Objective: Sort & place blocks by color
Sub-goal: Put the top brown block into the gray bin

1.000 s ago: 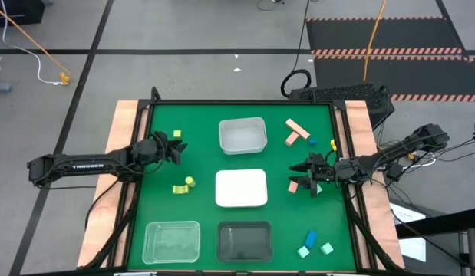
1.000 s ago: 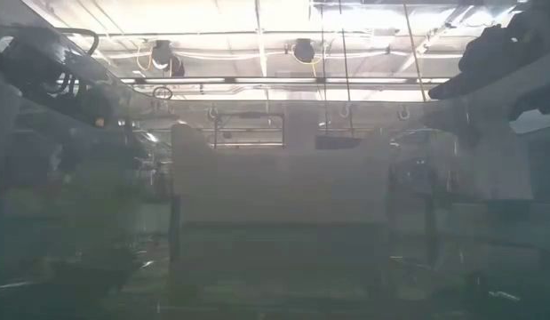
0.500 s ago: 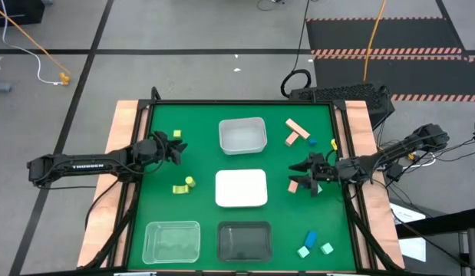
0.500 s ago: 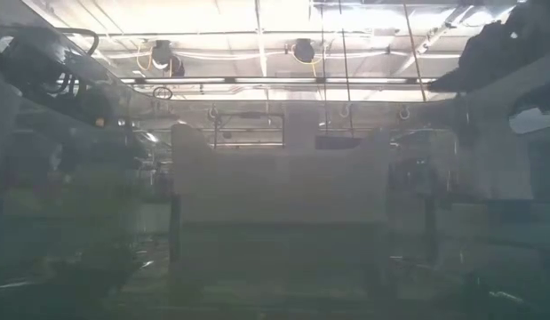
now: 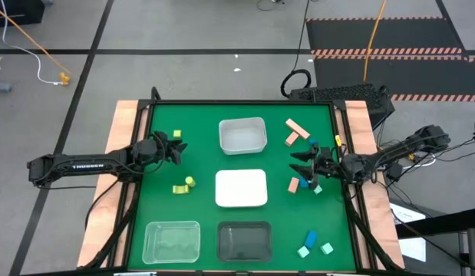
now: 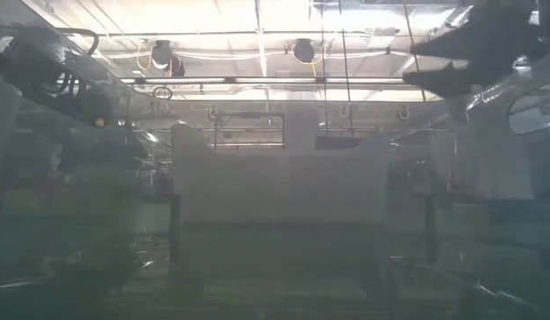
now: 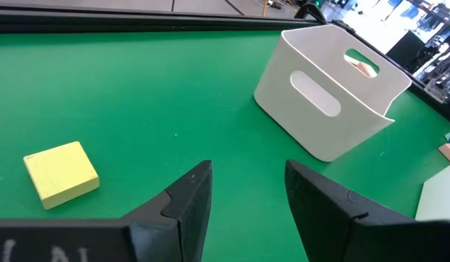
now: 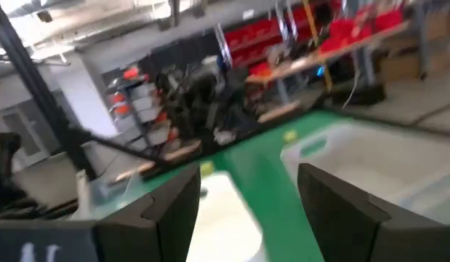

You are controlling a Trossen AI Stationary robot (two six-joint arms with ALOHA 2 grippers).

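Observation:
In the high view my left gripper (image 5: 178,147) hovers open over the green mat, next to a yellow-green cube (image 5: 177,134). That cube (image 7: 61,173) lies flat beside my open fingers (image 7: 246,196) in the left wrist view. My right gripper (image 5: 302,165) is open (image 8: 246,211) and holds nothing. It stands just on the far side of a salmon block (image 5: 293,185), a blue block (image 5: 304,183) and a mint block (image 5: 317,188), all lying on the mat. Two more yellow-green blocks (image 5: 183,185) lie on the near side of the left arm.
A white bin (image 5: 242,136) sits far centre, a white tray (image 5: 241,188) mid-table, a clear tray (image 5: 172,240) and a black tray (image 5: 245,240) at the near edge. Salmon bars (image 5: 297,130) with a blue cube (image 5: 312,143) lie far right. Blue and mint blocks (image 5: 314,245) lie near right.
My right gripper has drawn back from the salmon, blue and mint cluster toward the table's far edge, still open. The blue block that it covered now shows beside the salmon one. The left arm has kept still.

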